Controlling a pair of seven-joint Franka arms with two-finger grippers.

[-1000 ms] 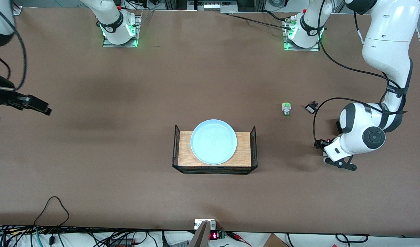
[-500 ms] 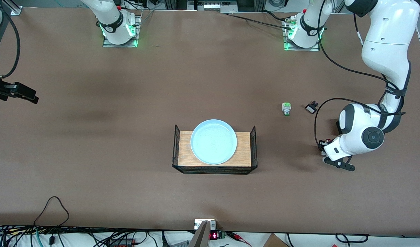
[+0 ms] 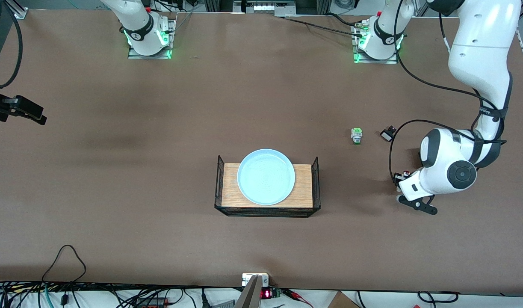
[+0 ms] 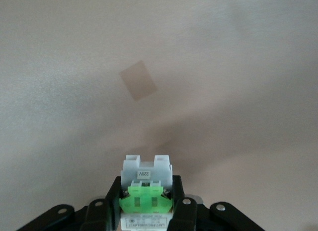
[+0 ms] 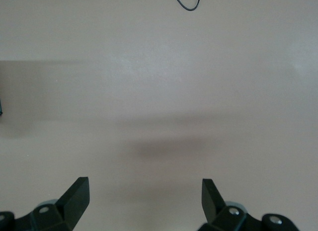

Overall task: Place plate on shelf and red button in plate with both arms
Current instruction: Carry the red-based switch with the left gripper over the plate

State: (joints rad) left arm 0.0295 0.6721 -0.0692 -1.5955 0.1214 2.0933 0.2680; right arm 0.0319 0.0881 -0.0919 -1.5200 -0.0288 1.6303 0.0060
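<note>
The pale blue plate (image 3: 266, 176) lies on the wooden floor of a wire-sided tray (image 3: 305, 188) at the table's middle. My left gripper (image 3: 400, 181) is over the table toward the left arm's end, beside the tray. It is shut on the red button (image 3: 405, 174). In the left wrist view the button (image 4: 146, 170) shows its white body and green band between the fingers of the left gripper (image 4: 146, 186); the red cap is hidden there. My right gripper (image 3: 38, 116) hangs open and empty at the right arm's end of the table. It also shows in the right wrist view (image 5: 145, 191).
A similar switch with a green cap (image 3: 356, 136) and a small black-and-white part (image 3: 388, 134) lie on the table beside each other, farther from the front camera than my left gripper. A black cable loop (image 3: 66, 256) lies near the front edge.
My right gripper has drawn back toward the right arm's end of the table. My left gripper has shifted slightly toward the tray with the button in it.
</note>
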